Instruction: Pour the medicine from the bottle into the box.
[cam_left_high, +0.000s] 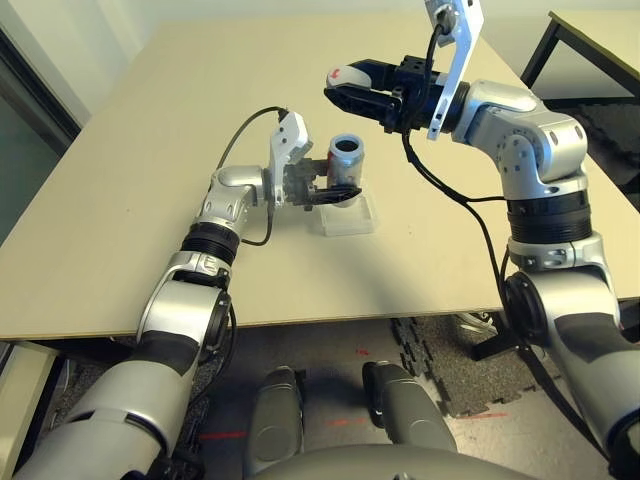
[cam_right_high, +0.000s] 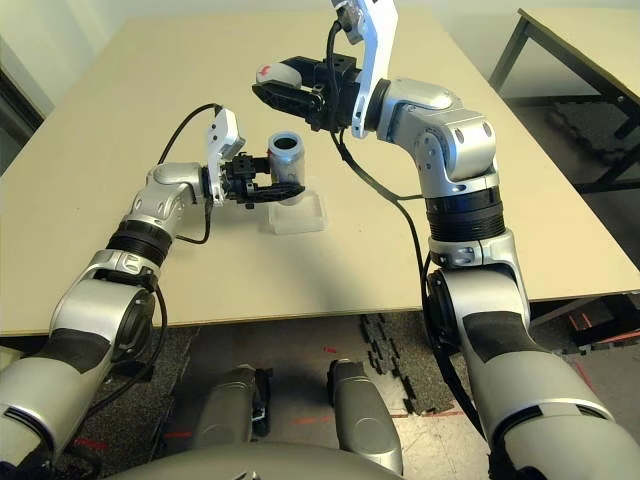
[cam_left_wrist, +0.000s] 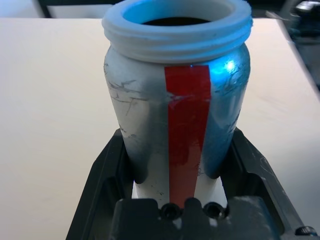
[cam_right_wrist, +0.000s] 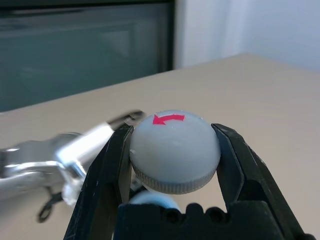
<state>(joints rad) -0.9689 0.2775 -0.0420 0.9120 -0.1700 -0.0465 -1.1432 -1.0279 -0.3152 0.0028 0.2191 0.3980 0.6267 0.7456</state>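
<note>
No brand or text anywhere on the bottle (cam_left_wrist: 175, 115), just a red tape strip running down its side. The left gripper (cam_left_high: 335, 192) is clamped tight around it, holding it upright and uncapped right over the clear box (cam_left_high: 347, 219) on the table (cam_left_high: 150, 150). The right gripper (cam_right_wrist: 175, 155) is closed on the grey cap (cam_right_wrist: 174, 150), which carries a red curved arrow, raised above the bottle.

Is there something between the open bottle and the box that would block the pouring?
Nothing visible does. The bottle is uncapped in the left gripper, directly by the box; the right gripper holds the cap above.
</note>
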